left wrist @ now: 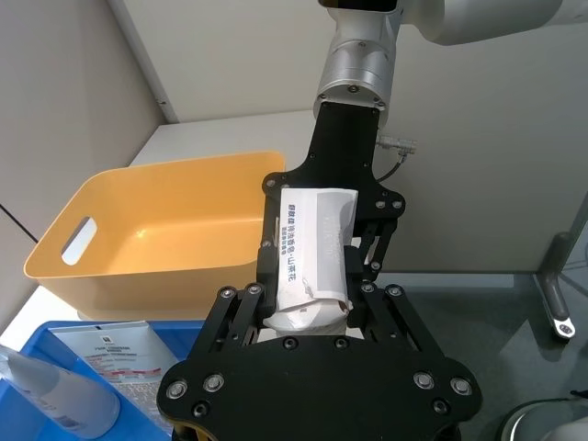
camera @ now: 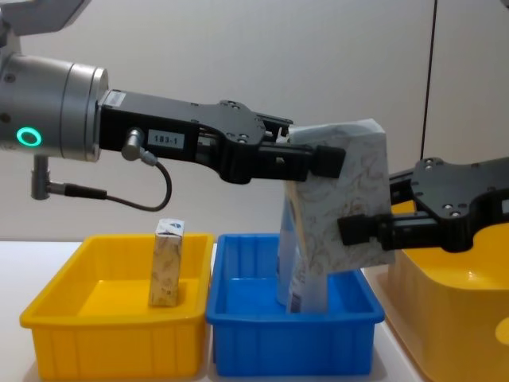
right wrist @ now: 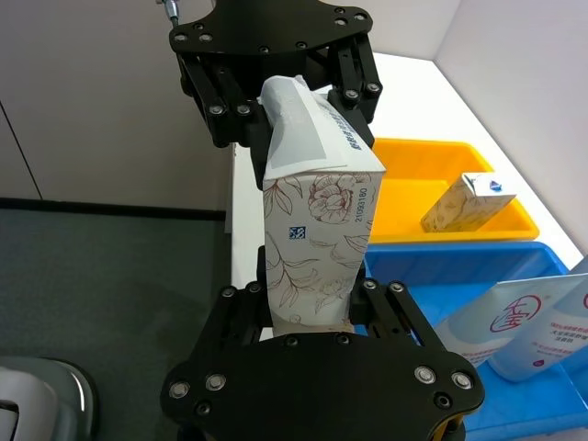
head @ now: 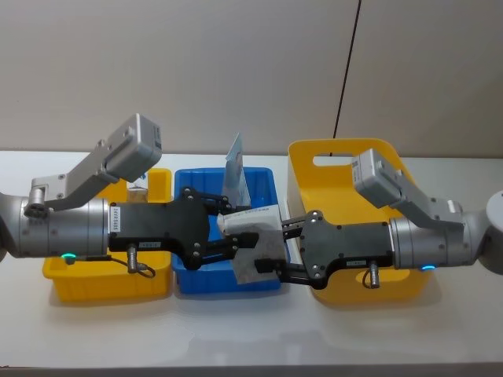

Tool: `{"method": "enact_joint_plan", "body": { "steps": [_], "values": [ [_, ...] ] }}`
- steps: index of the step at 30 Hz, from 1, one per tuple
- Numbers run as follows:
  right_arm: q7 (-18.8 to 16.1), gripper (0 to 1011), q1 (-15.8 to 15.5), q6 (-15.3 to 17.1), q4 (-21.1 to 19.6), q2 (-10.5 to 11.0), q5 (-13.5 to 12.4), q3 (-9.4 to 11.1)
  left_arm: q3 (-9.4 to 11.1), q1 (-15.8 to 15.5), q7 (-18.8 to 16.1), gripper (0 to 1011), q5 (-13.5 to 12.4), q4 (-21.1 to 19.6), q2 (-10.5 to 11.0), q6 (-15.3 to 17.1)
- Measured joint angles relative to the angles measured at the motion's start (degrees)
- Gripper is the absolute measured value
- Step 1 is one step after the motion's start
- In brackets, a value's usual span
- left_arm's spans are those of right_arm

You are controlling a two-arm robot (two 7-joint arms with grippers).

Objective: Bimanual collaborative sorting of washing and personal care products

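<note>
Over a white table point(head: 236, 342), left gripper point(left wrist: 310, 308) and right gripper point(right wrist: 308, 308) both clamp 1 carton point(camera: 342, 199); right wrist view adds 2 pouches point(right wrist: 510, 322) and a second carton point(right wrist: 469, 202).

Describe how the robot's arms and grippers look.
Both arms are silver cylinders with teal ring lights and grey wrist camera boxes. The left gripper and right gripper are flat black plates with bolted linkage fingers. A black cable loops under the left wrist, by a white label, 183-1.

Behind the carton point(camera: 343, 195), the pouches point(camera: 288, 267) in the blue tray point(camera: 270, 346) stand mostly hidden, their print unreadable.
</note>
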State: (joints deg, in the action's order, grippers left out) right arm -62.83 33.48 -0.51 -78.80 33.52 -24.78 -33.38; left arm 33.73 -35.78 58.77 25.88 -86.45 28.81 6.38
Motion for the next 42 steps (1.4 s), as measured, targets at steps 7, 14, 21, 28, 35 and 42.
{"method": "enact_joint_plan", "body": {
  "steps": [7,14,21,28,35,42],
  "values": [
    [-0.1,370,0.0,0.1,0.0,0.0,-0.1,0.0,0.0,0.0,0.0,363,0.0,0.0,0.0,0.0],
    [0.4,357,-0.4,0.1,-0.8,0.2,-0.2,0.0,0.0,0.0,-0.1,531,0.0,0.0,0.0,0.0],
    [2.9,357,-2.3,0.3,-3.3,0.9,-0.6,0.5,0.0,0.0,-0.1,745,0.0,0.0,0.0,0.0],
    [5.3,357,-4.0,0.4,-5.3,1.5,-0.6,1.0,0.0,0.0,-0.3,933,0.1,0.0,0.1,0.0],
    [8.6,357,-6.3,0.5,-7.7,2.7,-0.6,2.0,-0.9,1.0,-2.1,1001,1.0,-0.4,0.5,1.1],
    [12.8,357,-9.4,0.2,-9.8,4.4,-0.6,3.5,-2.1,2.1,-4.5,1001,2.0,-1.0,1.0,2.6]
  ]
}}
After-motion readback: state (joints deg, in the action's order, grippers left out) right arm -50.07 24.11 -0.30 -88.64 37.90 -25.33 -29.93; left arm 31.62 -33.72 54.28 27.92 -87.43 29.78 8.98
